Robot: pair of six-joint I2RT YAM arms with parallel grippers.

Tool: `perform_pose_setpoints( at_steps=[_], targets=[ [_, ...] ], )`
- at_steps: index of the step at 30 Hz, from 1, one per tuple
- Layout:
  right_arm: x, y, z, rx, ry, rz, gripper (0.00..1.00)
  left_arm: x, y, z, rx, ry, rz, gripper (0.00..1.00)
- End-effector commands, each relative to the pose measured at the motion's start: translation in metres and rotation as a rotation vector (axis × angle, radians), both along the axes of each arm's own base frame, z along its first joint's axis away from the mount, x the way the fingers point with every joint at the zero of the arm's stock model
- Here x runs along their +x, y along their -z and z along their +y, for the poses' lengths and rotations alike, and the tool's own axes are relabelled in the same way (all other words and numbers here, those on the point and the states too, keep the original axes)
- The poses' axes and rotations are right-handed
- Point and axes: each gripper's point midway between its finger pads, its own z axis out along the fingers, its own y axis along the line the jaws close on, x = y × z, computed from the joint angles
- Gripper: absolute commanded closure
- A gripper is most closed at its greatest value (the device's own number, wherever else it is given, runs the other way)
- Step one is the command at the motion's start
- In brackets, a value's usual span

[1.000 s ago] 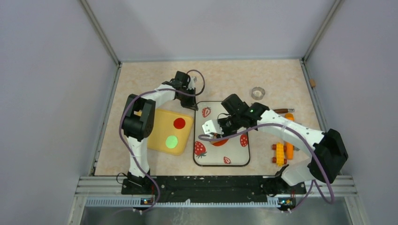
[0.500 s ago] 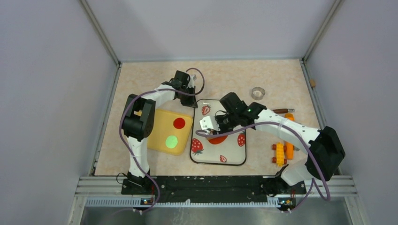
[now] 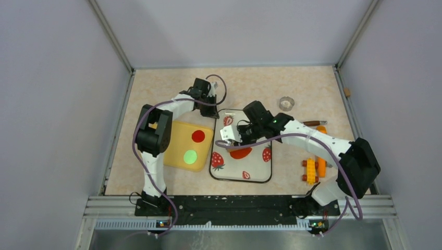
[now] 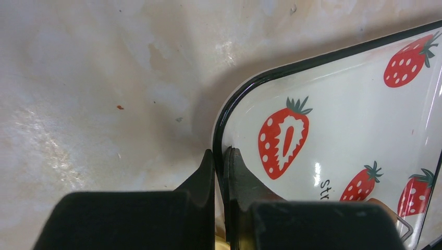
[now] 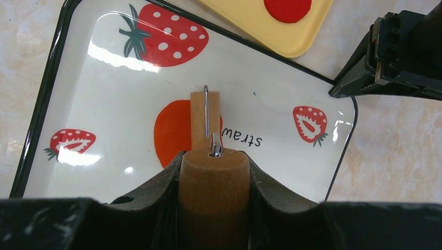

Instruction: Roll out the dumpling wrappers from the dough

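Note:
The dough (image 3: 241, 153) is a flat orange-red blob in the middle of the strawberry-print tray (image 3: 255, 169). It also shows in the right wrist view (image 5: 173, 130). My right gripper (image 3: 243, 136) is shut on the wooden handle of a small roller (image 5: 213, 179), whose head rests on the dough's edge. My left gripper (image 3: 212, 111) is shut on the tray's black rim (image 4: 219, 136) at its far left corner. Two dumpling wrappers, one red (image 3: 198, 136) and one green (image 3: 191, 156), lie on the yellow board (image 3: 177, 148).
A metal ring cutter (image 3: 286, 103) stands on the table behind the tray. A brown-handled tool (image 3: 314, 123), an orange piece (image 3: 321, 164) and a yellow toy block (image 3: 311, 171) lie to the right. Walls close in the table on three sides.
The tray has slid to the left and turned a little. My right gripper has moved left and farther back with the roller over the dough. The left gripper has kept its hold.

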Motion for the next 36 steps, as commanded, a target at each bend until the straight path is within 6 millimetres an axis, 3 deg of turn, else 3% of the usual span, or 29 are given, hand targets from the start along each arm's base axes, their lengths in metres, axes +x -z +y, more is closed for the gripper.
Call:
perform_pose_setpoints(
  at_steps=[1,18,23,28,30,33,36],
  targets=[
    [0.041,0.083,-0.044,-0.252,0.112,-0.076,1.00,-0.045,0.025,-0.001,0.022,0.069,0.161,1.00],
    [0.078,0.074,-0.037,-0.236,0.181,-0.148,1.00,-0.046,0.026,-0.003,0.014,0.074,0.164,1.00],
    [0.091,0.060,-0.033,-0.213,0.198,-0.151,1.00,-0.047,0.027,0.000,0.021,0.072,0.166,1.00],
    [0.101,0.014,-0.018,-0.139,0.206,-0.168,1.00,-0.045,0.028,0.003,0.030,0.062,0.164,1.00],
    [0.098,-0.026,-0.005,-0.061,0.213,-0.141,1.00,-0.042,0.025,0.004,0.029,0.058,0.159,1.00],
    [0.072,-0.078,0.007,0.028,0.152,-0.045,1.00,-0.039,0.025,0.009,0.031,0.047,0.160,1.00],
    [0.037,-0.105,0.008,0.065,0.097,0.089,1.00,-0.036,0.025,0.013,0.029,0.037,0.157,1.00]
  ],
)
